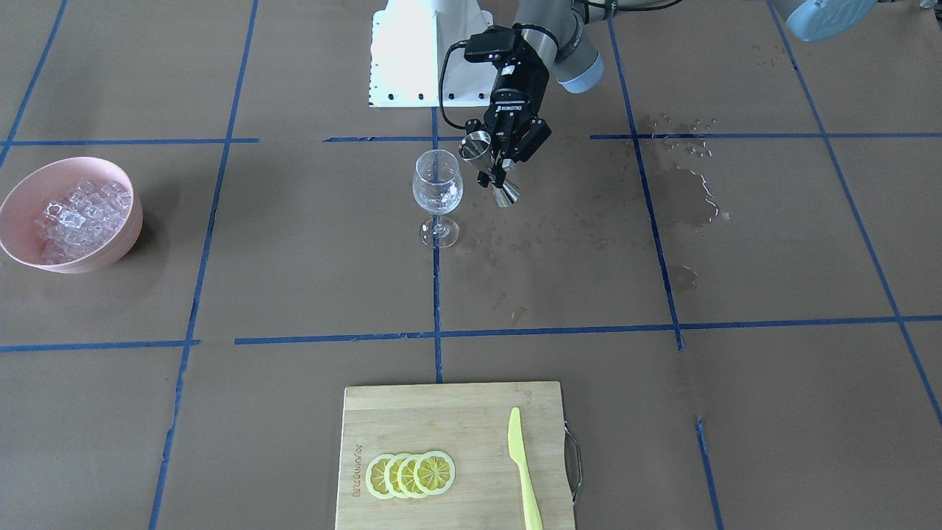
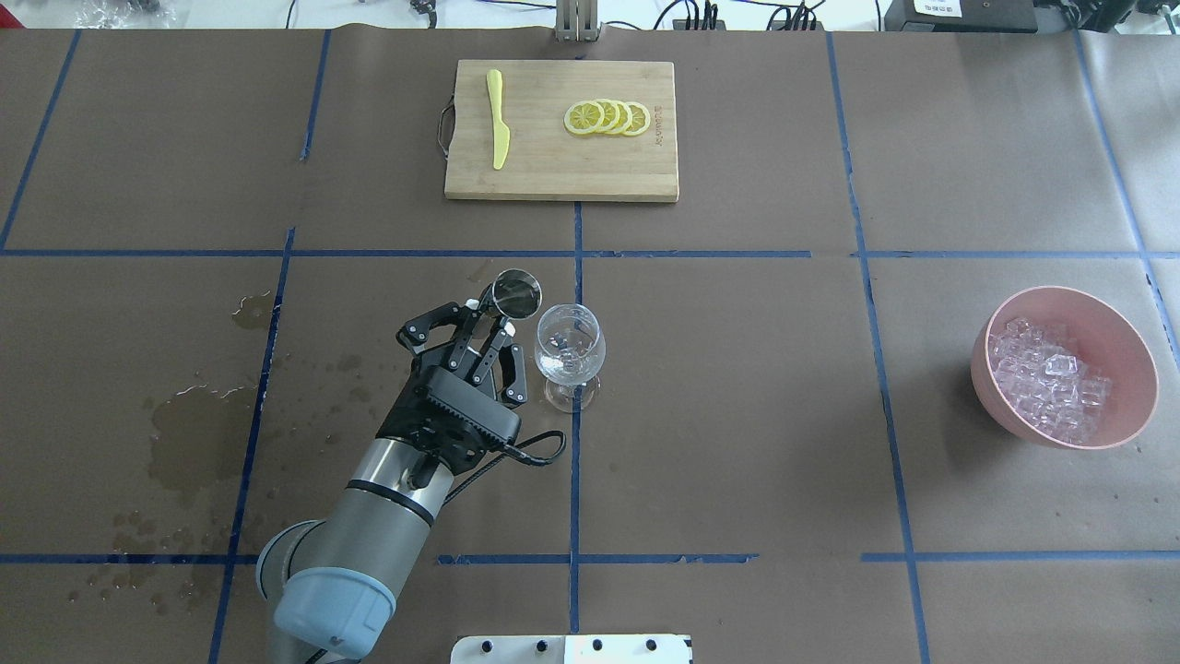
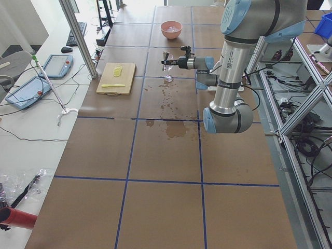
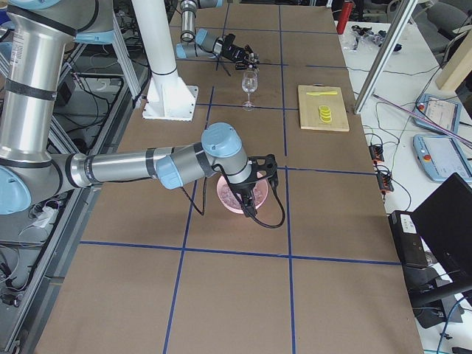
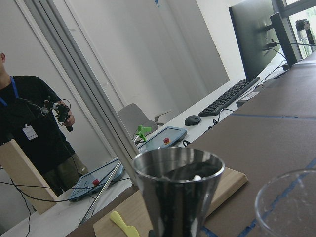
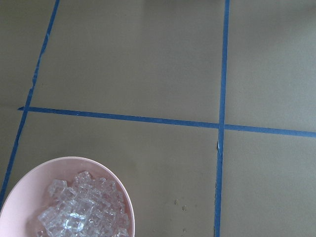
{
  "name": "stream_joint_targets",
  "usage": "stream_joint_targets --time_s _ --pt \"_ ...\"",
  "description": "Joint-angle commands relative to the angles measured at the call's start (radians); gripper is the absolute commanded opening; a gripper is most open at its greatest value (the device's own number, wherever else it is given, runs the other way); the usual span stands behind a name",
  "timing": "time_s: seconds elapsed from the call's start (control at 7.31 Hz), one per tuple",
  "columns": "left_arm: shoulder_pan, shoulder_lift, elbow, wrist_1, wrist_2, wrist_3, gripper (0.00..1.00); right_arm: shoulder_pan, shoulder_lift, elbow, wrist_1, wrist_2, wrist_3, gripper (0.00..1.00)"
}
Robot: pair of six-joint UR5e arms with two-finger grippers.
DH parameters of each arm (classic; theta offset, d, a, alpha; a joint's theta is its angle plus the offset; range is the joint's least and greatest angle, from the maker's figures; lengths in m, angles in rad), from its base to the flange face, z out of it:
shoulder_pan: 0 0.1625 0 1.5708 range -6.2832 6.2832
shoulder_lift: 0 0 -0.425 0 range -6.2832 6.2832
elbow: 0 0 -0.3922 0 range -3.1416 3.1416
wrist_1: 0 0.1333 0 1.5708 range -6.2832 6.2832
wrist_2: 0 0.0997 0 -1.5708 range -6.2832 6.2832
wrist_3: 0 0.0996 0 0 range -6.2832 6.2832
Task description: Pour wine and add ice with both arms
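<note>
Left gripper (image 2: 489, 318) clamped on the waist of a steel jigger (image 2: 516, 293), which is tipped toward the wine glass (image 2: 570, 343) just beside it. Probably lining the lip up over the rim. No dark wine shows in the jigger cup, pour not yet done. Far right, pink bowl (image 2: 1111, 327) holds the ice (image 2: 1046, 387). Right gripper (image 4: 249, 198) hangs near the bowl, likely staged for ice. Its fingers are apart.

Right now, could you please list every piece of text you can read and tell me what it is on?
"ROBOTIQ": white letters on the body of the left gripper, which holds the jigger.
Stamp on the cutting board: too blurred to read.
Operator's badge: too small to read.
No other text is legible.
</note>
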Motion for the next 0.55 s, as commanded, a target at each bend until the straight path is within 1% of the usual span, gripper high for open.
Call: stream_joint_targets --time_s 0.0,0.27,0.41 --pt "0.002 -0.047 -0.001 0.058 0.002 0.149 0.0 0.0 -0.006 0.0 0.0 0.0 0.0 1.0" --pt "0.002 -0.045 -0.007 0.055 0.003 0.278 0.0 0.0 -0.009 0.0 -0.002 0.0 0.0 1.0" --pt "0.001 -0.039 -0.016 0.053 0.005 0.312 0.0 0.0 -0.009 0.0 -0.002 0.002 0.0 1.0"
